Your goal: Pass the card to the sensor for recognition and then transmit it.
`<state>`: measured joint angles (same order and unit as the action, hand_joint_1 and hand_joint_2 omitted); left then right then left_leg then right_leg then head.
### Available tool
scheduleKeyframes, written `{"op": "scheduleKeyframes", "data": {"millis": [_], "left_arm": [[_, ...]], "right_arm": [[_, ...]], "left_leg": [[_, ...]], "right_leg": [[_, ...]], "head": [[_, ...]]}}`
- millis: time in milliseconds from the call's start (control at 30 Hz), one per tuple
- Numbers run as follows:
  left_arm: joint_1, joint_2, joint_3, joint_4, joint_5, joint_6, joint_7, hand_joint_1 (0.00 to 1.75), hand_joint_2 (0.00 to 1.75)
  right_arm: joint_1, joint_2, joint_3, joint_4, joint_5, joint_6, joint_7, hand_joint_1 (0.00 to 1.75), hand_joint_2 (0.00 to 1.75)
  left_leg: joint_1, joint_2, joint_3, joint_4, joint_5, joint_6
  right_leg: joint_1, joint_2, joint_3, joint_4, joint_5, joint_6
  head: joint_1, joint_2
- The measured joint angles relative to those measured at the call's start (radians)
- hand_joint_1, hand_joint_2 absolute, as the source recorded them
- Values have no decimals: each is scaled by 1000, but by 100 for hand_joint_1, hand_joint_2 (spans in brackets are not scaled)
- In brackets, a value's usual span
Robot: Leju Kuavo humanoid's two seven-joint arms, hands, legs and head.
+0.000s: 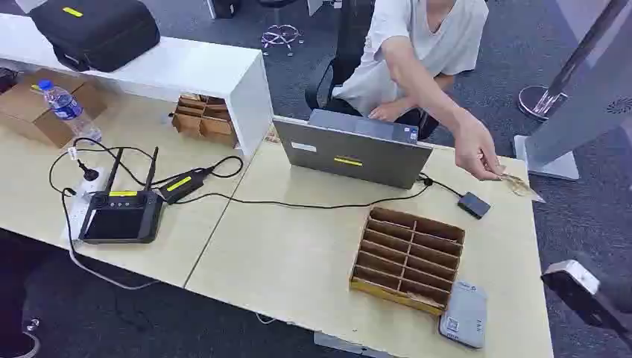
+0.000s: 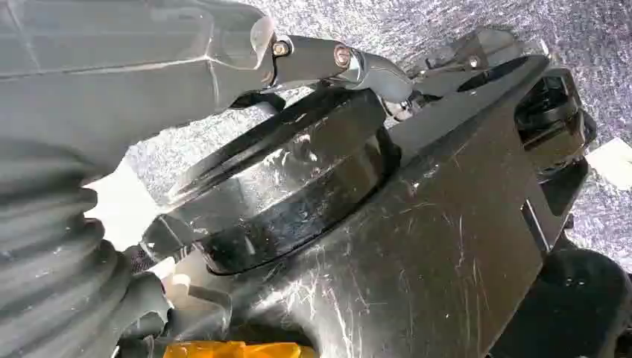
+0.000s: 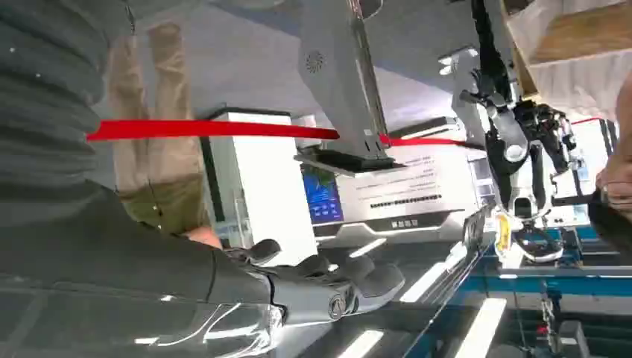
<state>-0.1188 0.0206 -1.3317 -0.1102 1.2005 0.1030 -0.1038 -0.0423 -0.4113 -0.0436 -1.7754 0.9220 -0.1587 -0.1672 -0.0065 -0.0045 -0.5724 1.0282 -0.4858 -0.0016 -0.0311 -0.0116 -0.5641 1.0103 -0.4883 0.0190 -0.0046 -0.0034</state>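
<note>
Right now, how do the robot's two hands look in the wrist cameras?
The left hand has a grey ribbed cover, a thick smooth grey thumb and small silver screws. The right hand has dark grey fingers with a glossy silver piece at their base.

Desk (image 1: 298, 261): laptop (image 1: 350, 153) centre frame; divided tray (image 1: 408, 257) below it, lower right; sensor (image 1: 474, 204) right of laptop; controller (image 1: 121, 215) at left; bottle (image 1: 67, 108) beside box (image 1: 30, 119), upper left.

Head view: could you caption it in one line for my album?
A seated person's hand holds out a card near the small black sensor beside the laptop.
</note>
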Motion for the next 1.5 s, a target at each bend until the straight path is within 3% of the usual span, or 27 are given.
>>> {"op": "scheduleKeyframes", "data": {"millis": [467,500,533,567,867,900,933,1500], "left_arm": [[-15,2,-40,0,-22,-19,7,0,175],[-15,4,-43,0,-22,-22,4,0,0],[-15,5,-45,0,-22,-24,3,0,0],[-14,5,-46,0,-21,-27,-4,0,175],[-10,10,-49,0,-15,-42,-30,0,175],[-10,10,-49,1,-15,-44,-31,0,175],[-10,10,-49,2,-15,-45,-31,0,175],[-9,13,-49,5,-4,-55,-37,0,175]], "right_arm": [[-351,118,278,164,53,51,85,0,175],[-365,125,294,172,53,51,88,0,175],[-378,132,306,178,53,52,90,0,175],[-386,137,316,182,52,53,93,0,175],[-404,151,356,203,26,54,98,0,175],[-404,151,359,205,23,54,98,143,175],[-404,151,360,207,19,54,97,175,175],[-399,151,367,216,-6,58,81,175,175]], "left_leg": [[0,2,2,0,2,-1],[1,2,2,0,2,-2],[1,3,2,0,1,-2],[1,3,2,0,1,-2],[1,0,0,0,2,-2],[1,0,0,0,2,-2],[1,0,0,0,2,-2],[1,0,0,0,2,-2]], "right_leg": [[1,3,0,2,1,-1],[1,3,-1,2,1,-1],[1,4,-1,2,1,-1],[1,4,-1,2,1,-1],[1,1,-1,1,1,-1],[1,1,-1,1,1,-1],[1,1,-1,1,1,-1],[1,1,-1,1,1,-1]], "head": [[0,0],[0,0],[0,0],[0,0],[0,0],[0,0],[0,0],[0,0]]}}
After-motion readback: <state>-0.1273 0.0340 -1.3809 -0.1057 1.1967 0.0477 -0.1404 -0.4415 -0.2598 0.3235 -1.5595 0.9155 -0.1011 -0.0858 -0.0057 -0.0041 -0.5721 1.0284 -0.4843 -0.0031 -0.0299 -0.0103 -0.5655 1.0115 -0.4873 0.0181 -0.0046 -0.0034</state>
